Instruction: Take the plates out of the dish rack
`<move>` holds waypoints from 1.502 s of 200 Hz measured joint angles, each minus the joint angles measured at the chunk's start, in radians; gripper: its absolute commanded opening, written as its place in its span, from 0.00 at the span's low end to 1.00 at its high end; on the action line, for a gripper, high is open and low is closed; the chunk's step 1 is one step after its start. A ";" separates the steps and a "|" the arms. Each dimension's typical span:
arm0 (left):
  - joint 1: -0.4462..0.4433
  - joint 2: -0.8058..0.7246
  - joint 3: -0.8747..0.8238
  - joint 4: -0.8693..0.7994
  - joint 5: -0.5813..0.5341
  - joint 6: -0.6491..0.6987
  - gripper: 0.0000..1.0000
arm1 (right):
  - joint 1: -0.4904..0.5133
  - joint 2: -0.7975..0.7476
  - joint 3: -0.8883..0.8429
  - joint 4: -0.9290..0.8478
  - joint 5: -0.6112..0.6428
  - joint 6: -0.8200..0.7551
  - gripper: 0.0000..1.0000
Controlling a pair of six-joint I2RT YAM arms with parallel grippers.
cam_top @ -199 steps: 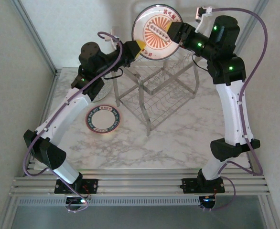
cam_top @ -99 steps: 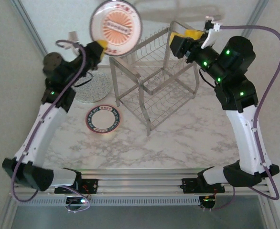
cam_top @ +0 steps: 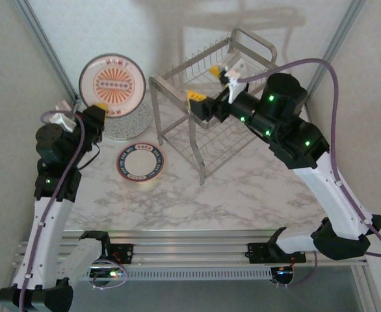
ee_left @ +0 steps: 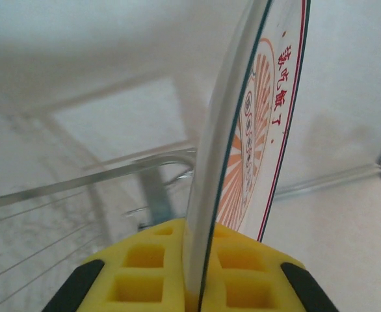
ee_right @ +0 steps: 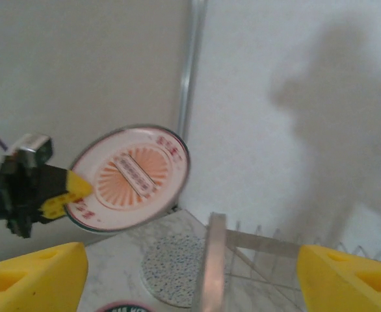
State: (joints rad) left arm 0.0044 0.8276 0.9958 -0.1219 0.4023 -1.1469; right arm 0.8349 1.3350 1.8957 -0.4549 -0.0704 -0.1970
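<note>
My left gripper (cam_top: 99, 109) is shut on the rim of a small white dark-rimmed plate with an orange sunburst centre (cam_top: 112, 84), held upright in the air at the back left. In the left wrist view this plate (ee_left: 255, 130) stands edge-on between the yellow pads (ee_left: 145, 273). The silver wire dish rack (cam_top: 242, 40) stands at the back centre; no plates are visible in it. Above its left side my right gripper (cam_top: 205, 83) hovers open and empty. From the right wrist view I see the held plate (ee_right: 129, 179), the left gripper (ee_right: 60, 192) and a rack post (ee_right: 210, 260).
A white speckled plate (cam_top: 127, 120) lies flat on the marble table (cam_top: 242, 188), under the held plate. A second dark-rimmed plate (cam_top: 140, 162) lies in front of it, left of the rack. The back wall and a corner post (cam_top: 44, 45) stand close behind.
The plate passed from both grippers to the left one alone, which carried it left and down from above the rack. The right gripper let go and swung left over the rack.
</note>
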 measured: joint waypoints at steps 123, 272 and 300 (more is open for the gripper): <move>0.006 -0.090 -0.509 -0.167 -0.053 -0.005 0.00 | 0.184 0.029 0.007 -0.161 0.051 -0.159 0.88; 0.006 0.195 -0.573 0.035 0.026 0.067 0.00 | 0.216 0.058 0.010 -0.201 0.052 -0.158 0.88; 0.006 0.228 -0.573 0.055 0.032 0.074 0.00 | 0.216 0.063 0.018 -0.201 0.051 -0.158 0.89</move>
State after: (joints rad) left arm 0.0101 1.0557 0.4229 -0.0669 0.4347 -1.0729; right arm 1.0512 1.3983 1.9141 -0.6556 -0.0193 -0.3553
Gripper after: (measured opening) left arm 0.080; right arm 0.884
